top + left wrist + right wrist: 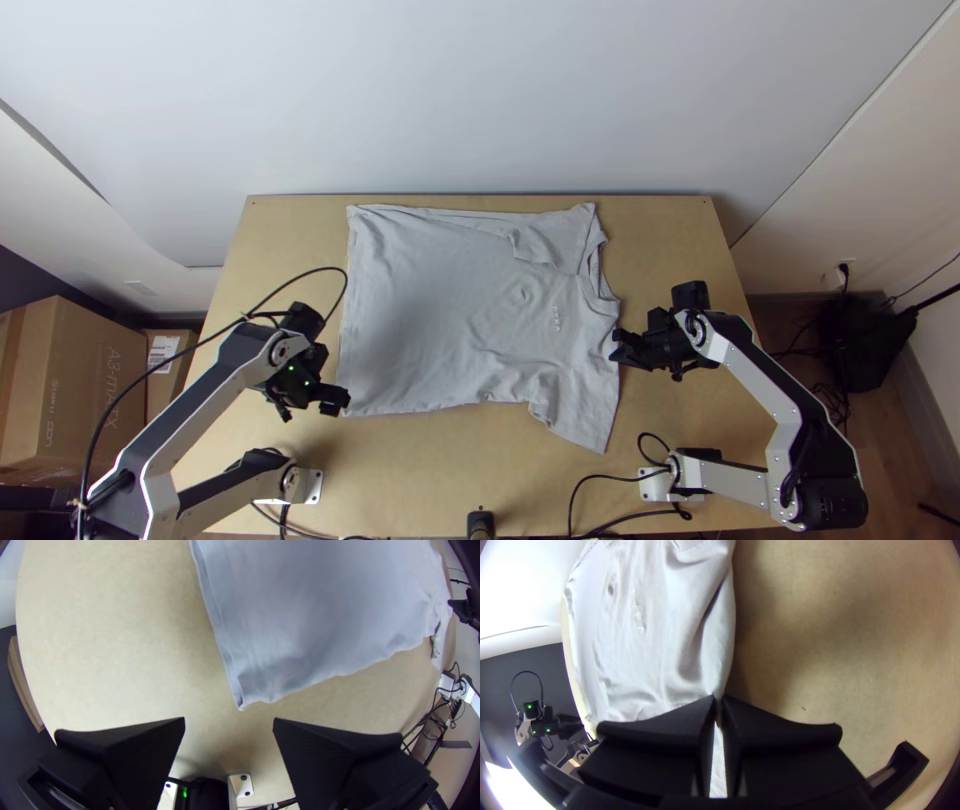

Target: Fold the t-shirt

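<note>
Top view: t-shirt (430, 310) spread near far edge of tabletop (680, 235). Right gripper (719, 699) pinches its shoulder edge (724, 660); left gripper (229, 719), fingers spread, beside hem corner (243, 699). Advise: pinch both layers there, lift together.

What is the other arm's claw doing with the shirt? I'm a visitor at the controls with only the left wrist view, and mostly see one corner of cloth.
Observer: In the right wrist view, the right gripper has its fingers closed on the edge of the T-shirt, at the shoulder between the collar and the sleeve nearer the arms' bases.
Operator: Oh! Which way does the neck point, then?
Observer: From the top view, the collar faces the side of the table where the right arm stands.
Operator: And is the chest plain?
Observer: No, there are small pale marks on it, not far from the collar.
</note>
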